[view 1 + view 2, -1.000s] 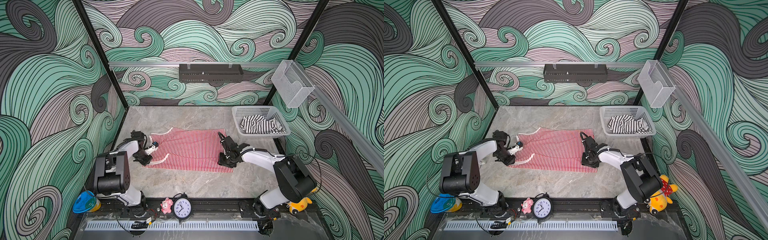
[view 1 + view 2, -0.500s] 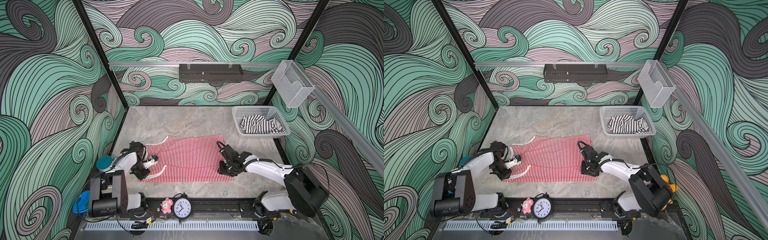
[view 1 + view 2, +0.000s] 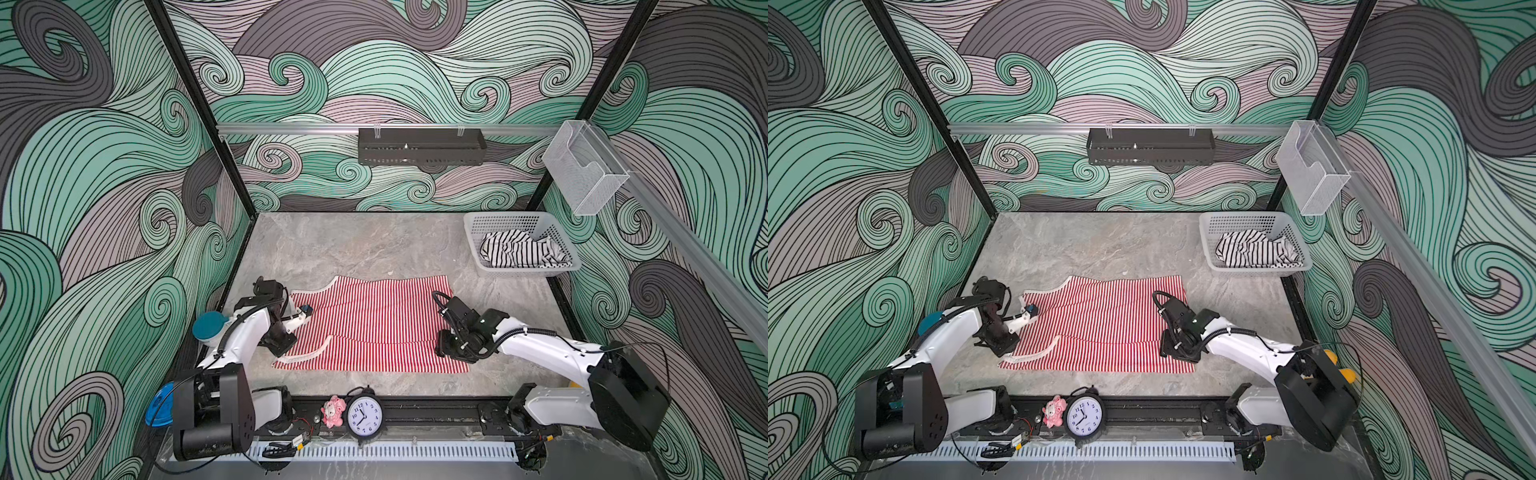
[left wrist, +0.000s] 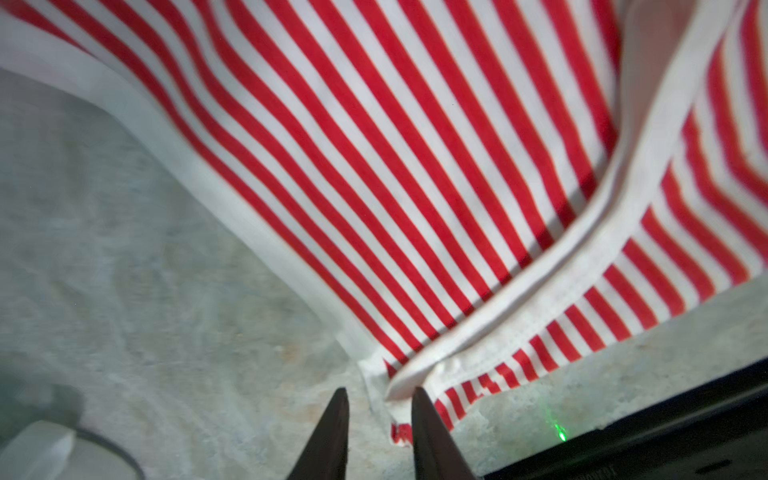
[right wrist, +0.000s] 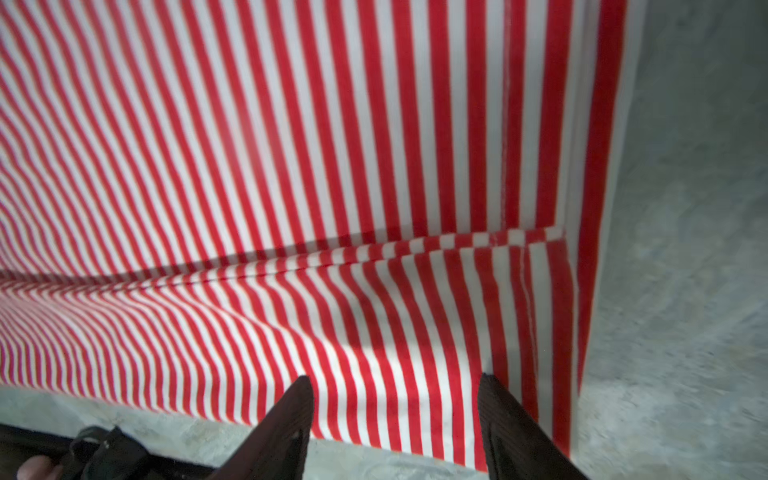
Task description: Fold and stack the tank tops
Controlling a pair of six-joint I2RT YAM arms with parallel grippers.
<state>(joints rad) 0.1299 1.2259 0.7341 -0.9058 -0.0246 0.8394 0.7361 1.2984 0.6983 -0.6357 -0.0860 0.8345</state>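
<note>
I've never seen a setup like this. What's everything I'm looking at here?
red-and-white striped tank top: one, flat, table centre
black-and-white striped tank top: one, crumpled in basket
basket: one, white, back right
table: one, grey marbled
shelf: one, black, back rail
holder: one, clear, right rail
clock: one, black-rimmed, front edge
pink toy: one, beside clock
yellow toy: one, behind right arm's base
left arm and right arm: white and black, front corners
left gripper: one, dark, open at red top's trimmed corner
right gripper: one, dark, open over red top's right end
</note>
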